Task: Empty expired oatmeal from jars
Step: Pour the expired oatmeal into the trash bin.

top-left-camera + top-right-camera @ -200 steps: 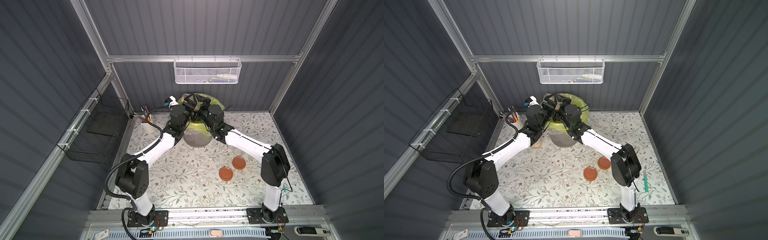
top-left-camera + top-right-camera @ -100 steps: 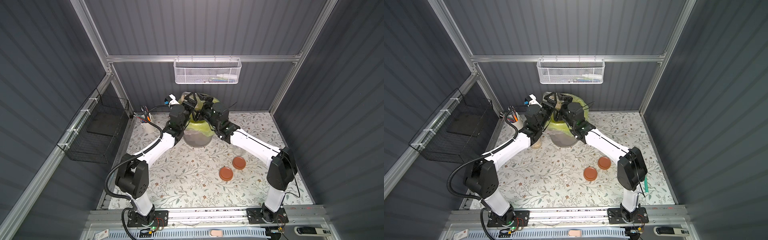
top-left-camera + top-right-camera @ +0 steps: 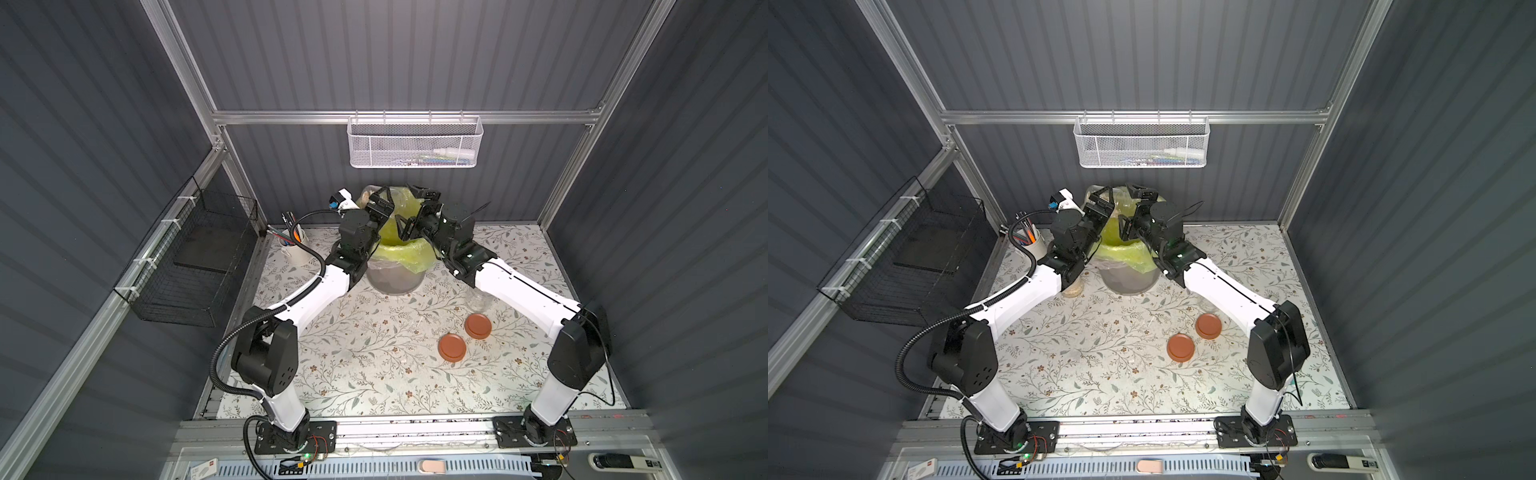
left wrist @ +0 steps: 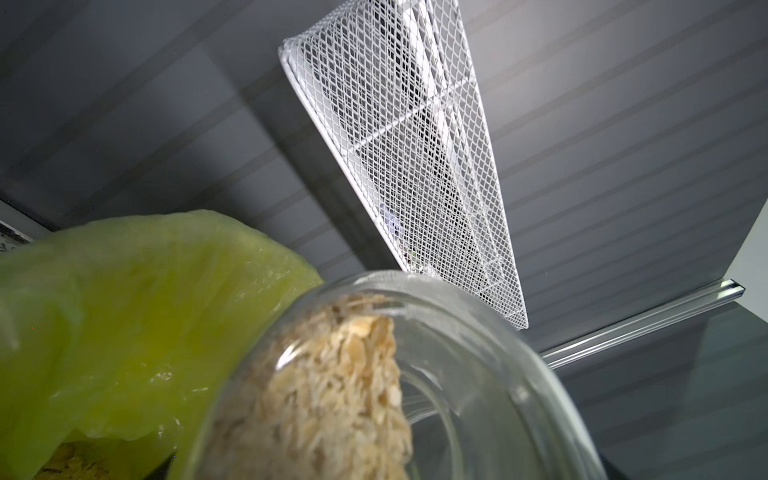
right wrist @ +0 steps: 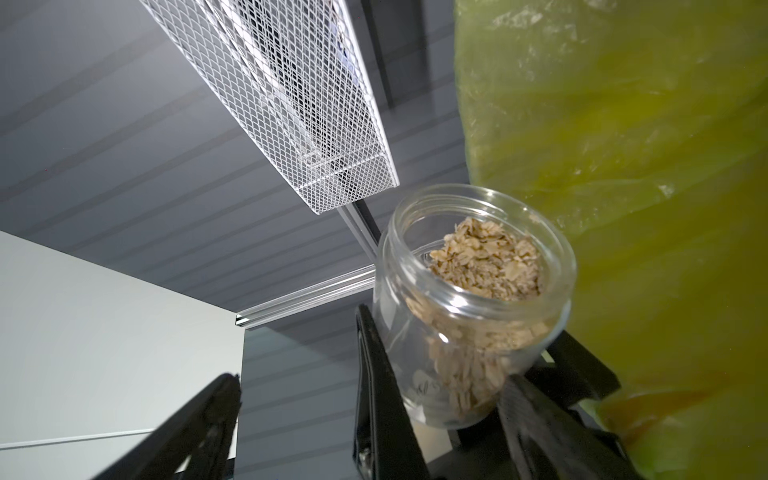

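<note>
the right arm is what has moved: over the last second its elbow swings out to the side and its wrist draws back from the left one. the right gripper (image 3: 410, 210) now hangs at the rim of the bin (image 3: 395, 279), jaws spread wide and nothing in them. the left arm has not shifted. the left gripper (image 3: 382, 198) is clamped on the base of an open jar (image 5: 469, 316), held up right beside the yellow-green bag (image 4: 124, 311) that lines the bin. the jar is tipped and the oatmeal (image 5: 486, 257) lies heaped toward its mouth, yet most of it is plainly inside the glass. some flakes show down in the bag in the left wrist view. to me this says the right arm is getting clear so the left can pour alone, and that pour is barely under way. on the table two terracotta lids (image 3: 453, 348) lie near a clear jar (image 3: 478, 300) that looks empty. a third jar (image 3: 1072, 286), half hidden under the left forearm, looks full, so i'd put the job about midway.
</note>
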{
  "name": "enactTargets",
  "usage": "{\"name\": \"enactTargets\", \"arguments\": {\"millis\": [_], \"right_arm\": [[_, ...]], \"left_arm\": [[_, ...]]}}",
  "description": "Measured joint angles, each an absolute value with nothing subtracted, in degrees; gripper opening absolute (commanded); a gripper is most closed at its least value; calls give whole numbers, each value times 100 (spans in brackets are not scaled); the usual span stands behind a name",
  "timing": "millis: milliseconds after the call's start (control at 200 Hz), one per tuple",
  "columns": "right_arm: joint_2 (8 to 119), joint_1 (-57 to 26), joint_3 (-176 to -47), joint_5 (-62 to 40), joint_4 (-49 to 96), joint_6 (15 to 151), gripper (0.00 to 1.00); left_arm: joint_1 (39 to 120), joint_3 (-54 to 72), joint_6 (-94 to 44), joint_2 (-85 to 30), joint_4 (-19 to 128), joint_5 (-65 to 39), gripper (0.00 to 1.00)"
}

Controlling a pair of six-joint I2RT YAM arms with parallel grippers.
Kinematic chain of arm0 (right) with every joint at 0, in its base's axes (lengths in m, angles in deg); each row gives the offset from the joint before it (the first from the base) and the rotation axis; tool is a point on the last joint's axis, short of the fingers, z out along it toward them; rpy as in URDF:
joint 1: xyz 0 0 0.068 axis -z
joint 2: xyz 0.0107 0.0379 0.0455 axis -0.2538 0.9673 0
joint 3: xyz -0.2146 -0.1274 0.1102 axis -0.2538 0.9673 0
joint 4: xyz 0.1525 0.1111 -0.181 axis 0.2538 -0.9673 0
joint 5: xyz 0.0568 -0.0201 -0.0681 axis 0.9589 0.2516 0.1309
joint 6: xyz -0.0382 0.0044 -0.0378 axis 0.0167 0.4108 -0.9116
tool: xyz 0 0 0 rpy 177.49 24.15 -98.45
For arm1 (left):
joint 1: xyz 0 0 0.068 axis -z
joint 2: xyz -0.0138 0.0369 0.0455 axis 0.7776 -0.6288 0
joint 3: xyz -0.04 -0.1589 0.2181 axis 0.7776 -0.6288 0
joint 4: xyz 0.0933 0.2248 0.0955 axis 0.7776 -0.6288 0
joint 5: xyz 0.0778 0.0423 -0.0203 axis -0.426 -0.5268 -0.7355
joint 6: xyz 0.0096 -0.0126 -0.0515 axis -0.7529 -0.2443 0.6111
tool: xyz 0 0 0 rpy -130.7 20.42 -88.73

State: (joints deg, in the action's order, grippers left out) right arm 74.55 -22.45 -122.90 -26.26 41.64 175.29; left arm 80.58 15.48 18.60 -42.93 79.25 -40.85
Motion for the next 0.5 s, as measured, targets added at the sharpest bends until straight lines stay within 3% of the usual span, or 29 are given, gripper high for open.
{"name": "enactTargets", "arguments": {"millis": [500], "right_arm": [[7040,-1768,-11927,-1879,3602,16714,99]], "left_arm": [[8058,1836,1207,-4419,7288,-3976,28]]}}
